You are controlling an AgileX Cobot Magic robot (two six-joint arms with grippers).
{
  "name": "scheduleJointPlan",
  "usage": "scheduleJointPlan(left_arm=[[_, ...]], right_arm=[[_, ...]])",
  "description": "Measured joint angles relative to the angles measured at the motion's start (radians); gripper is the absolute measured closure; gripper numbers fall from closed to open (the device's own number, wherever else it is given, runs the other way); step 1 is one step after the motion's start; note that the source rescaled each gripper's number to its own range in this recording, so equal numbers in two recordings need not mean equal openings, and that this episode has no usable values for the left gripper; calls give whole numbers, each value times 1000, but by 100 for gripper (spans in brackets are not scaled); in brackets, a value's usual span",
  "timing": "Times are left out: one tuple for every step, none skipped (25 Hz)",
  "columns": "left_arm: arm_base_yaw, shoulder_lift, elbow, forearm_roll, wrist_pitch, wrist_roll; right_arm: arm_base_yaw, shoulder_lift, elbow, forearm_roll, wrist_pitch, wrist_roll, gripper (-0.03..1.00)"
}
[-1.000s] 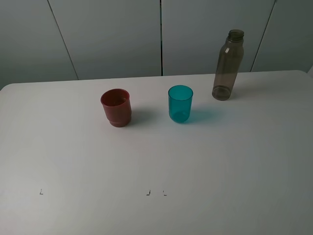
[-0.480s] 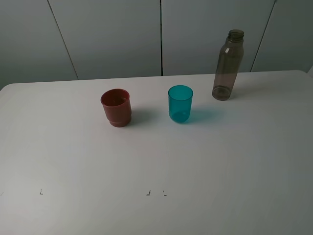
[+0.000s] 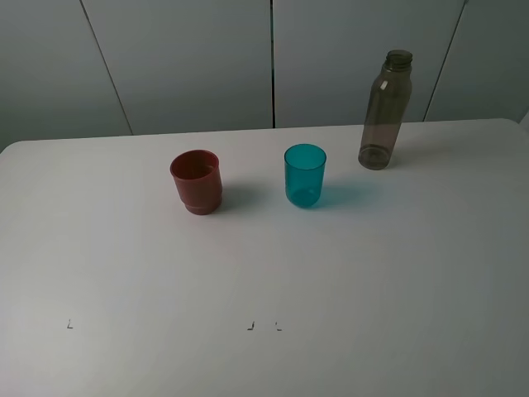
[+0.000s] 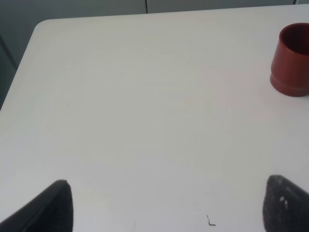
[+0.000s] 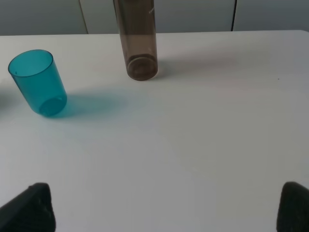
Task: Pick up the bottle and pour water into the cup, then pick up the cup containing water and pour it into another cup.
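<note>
The right gripper (image 5: 166,205) stands wide apart with nothing between its dark fingertips (image 5: 31,205), well above the white table (image 3: 347,281). The left gripper (image 4: 166,205) is likewise spread and empty. In the exterior view the bottle (image 3: 385,109) stands upright at upper right, the teal cup (image 3: 305,174) just left of centre-right, and the red cup (image 3: 197,181) further left, all apart
</note>
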Motion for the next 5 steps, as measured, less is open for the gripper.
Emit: scheduleJointPlan(left_arm=[[0,0,0,0,0,0],[0,0,0,0,0,0],[0,0,0,0,0,0],[0,0,0,0,0,0],[0,0,0,0,0,0]], right_arm=[[0,0,0,0,0,0,-1],[0,0,0,0,0,0,-1],[0,0,0,0,0,0,-1],[0,0,0,0,0,0,-1],[0,0,0,0,0,0,-1]])
